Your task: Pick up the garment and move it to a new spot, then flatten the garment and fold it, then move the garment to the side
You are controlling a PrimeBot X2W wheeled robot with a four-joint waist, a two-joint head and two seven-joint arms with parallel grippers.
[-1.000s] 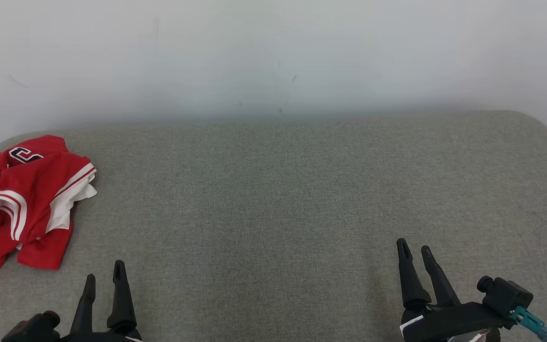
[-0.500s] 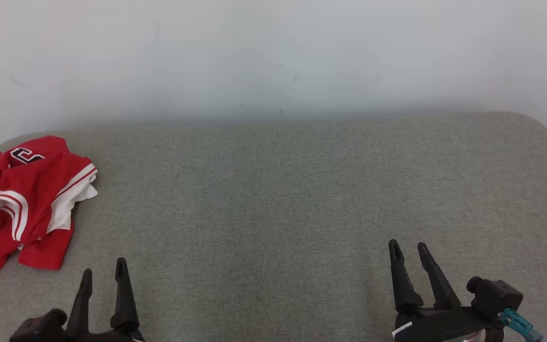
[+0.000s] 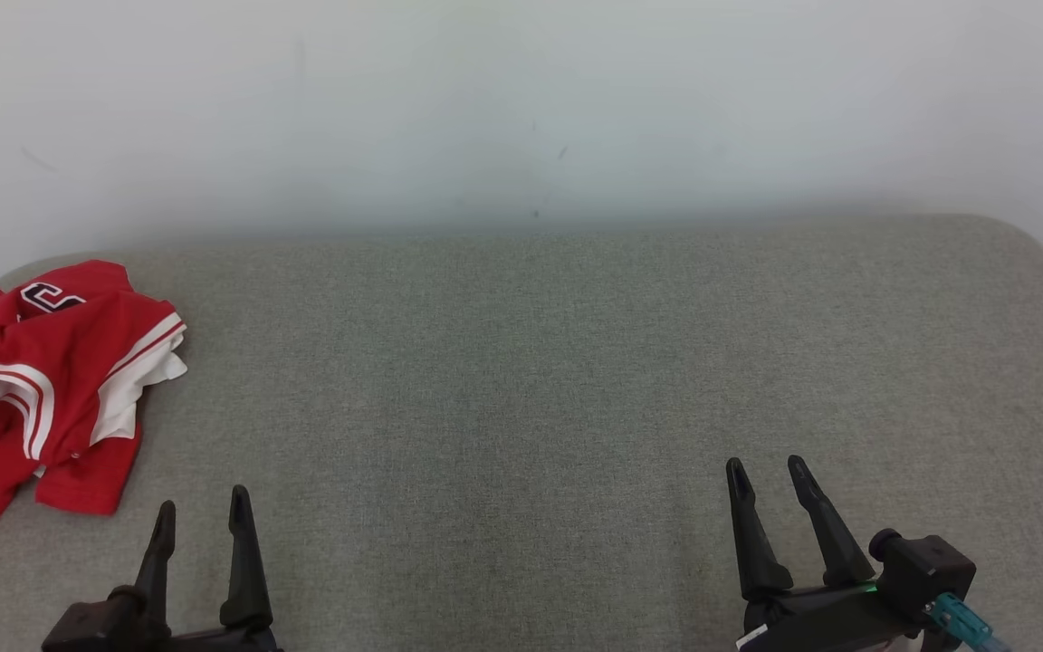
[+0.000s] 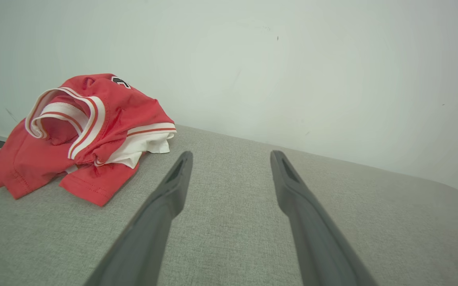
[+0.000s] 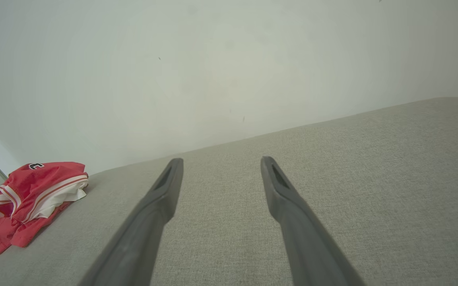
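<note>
Garment: a red garment [image 3: 42, 389] with white and red striped trim and a dark letter mark lies crumpled in a heap. It sits ahead of the left pincer and off to that pincer's left, apart from it. From the right pincer it lies well away to the left.

Left pincer: the left pincer [image 3: 202, 500] has its two dark fingers spread wide with nothing between them, and the tips point toward the wall. In its wrist view the nearest red hem of the heap lies just left of the left finger. The fingers do not touch the cloth.

Surface: a grey woven padded surface [image 3: 521, 362] stretches under and ahead of both pincers, with rounded far corners. The heap rests on it near the far left corner.

Wall: a pale wall [image 3: 521, 109] with a few small dark specks stands ahead of both pincers, beyond the pad's far edge.

Right pincer: the right pincer [image 3: 766, 462] is well apart from the left one. Its fingers are also spread wide and hold nothing, and they lean slightly leftward toward the wall.

Connector: a teal connector [image 3: 956, 620] sits behind this pincer and to its right, on the dark wrist block.
</note>
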